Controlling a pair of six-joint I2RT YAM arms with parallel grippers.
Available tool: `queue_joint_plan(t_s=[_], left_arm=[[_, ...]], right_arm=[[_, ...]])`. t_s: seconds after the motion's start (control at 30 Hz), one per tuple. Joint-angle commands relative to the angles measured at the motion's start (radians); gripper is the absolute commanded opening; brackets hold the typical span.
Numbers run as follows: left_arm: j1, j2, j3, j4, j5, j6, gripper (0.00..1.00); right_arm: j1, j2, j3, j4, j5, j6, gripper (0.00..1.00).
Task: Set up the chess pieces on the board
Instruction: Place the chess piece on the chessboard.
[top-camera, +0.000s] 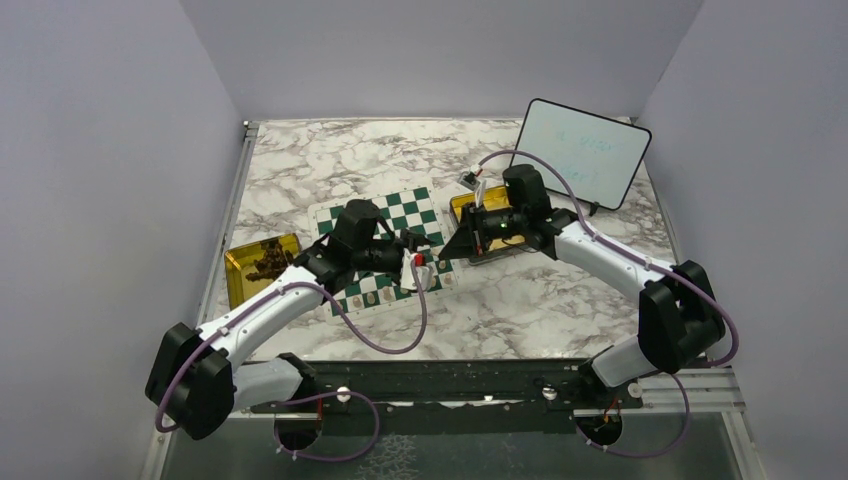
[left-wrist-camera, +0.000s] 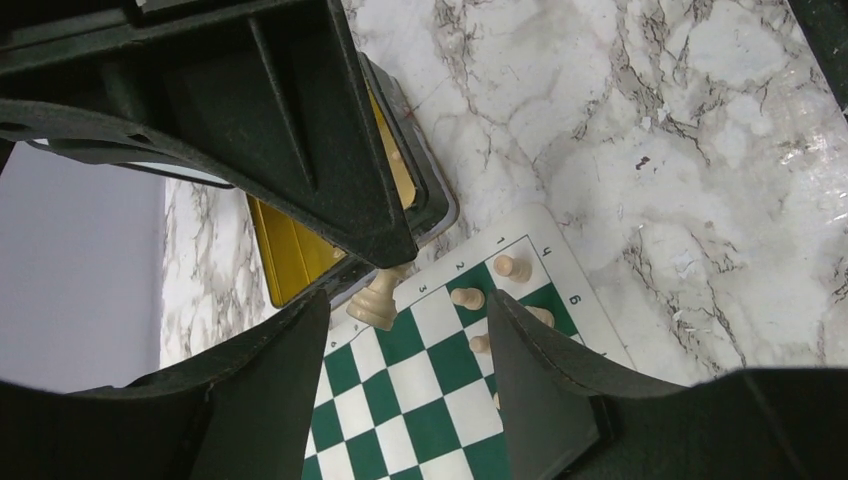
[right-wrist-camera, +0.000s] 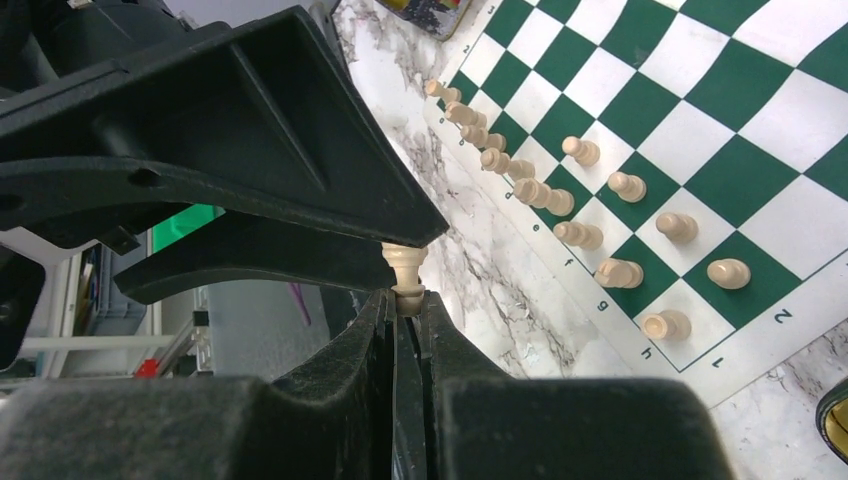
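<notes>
The green-and-white board (top-camera: 392, 214) lies mid-table, with a row of cream chess pieces (right-wrist-camera: 604, 231) along its near edge and more (left-wrist-camera: 467, 297) by the corner. My right gripper (right-wrist-camera: 405, 298) is shut on one cream chess piece (right-wrist-camera: 404, 268) by its narrow end, just off the board's right corner (top-camera: 447, 248). In the left wrist view that held piece (left-wrist-camera: 378, 300) hangs wide base down over the board's border. My left gripper (left-wrist-camera: 408, 310) is open right beside it (top-camera: 418, 262), its fingers either side of the piece and not touching it.
A gold tin (top-camera: 262, 266) with dark pieces sits left of the board. Another gold tin (top-camera: 466, 205) lies at the board's right, under the right arm. A framed whiteboard (top-camera: 585, 150) leans at the back right. Marble tabletop surrounds the board.
</notes>
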Motion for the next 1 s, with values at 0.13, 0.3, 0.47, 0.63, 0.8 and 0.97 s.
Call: queue_joint_plan(t_s=[0.13,0.3,0.47,0.63,0.8,0.97], left_arm=[[-0.017,0.029,0.057,-0.019,-0.042,0.043,0.53],[-0.019,0.04,0.069,-0.004,-0.067,-0.025,0.4],[-0.019,0.037,0.079,0.006,-0.072,-0.095,0.31],[-0.019,0.018,0.062,0.006,-0.054,-0.069,0.33],[-0.019,0.001,0.048,0.008,-0.053,0.0,0.43],[-0.02,0.006,0.053,0.006,-0.053,0.003,0.37]], right_arm=[[0.01,0.008,0.046,-0.019,-0.034,0.01,0.06],[0.011,-0.003,0.039,0.008,-0.007,0.042,0.06],[0.01,-0.009,0.023,0.051,0.011,0.084,0.07],[0.011,-0.001,0.022,0.061,-0.001,0.088,0.07],[0.011,0.005,0.022,0.052,-0.009,0.084,0.07],[0.012,0.006,0.024,0.046,-0.004,0.084,0.07]])
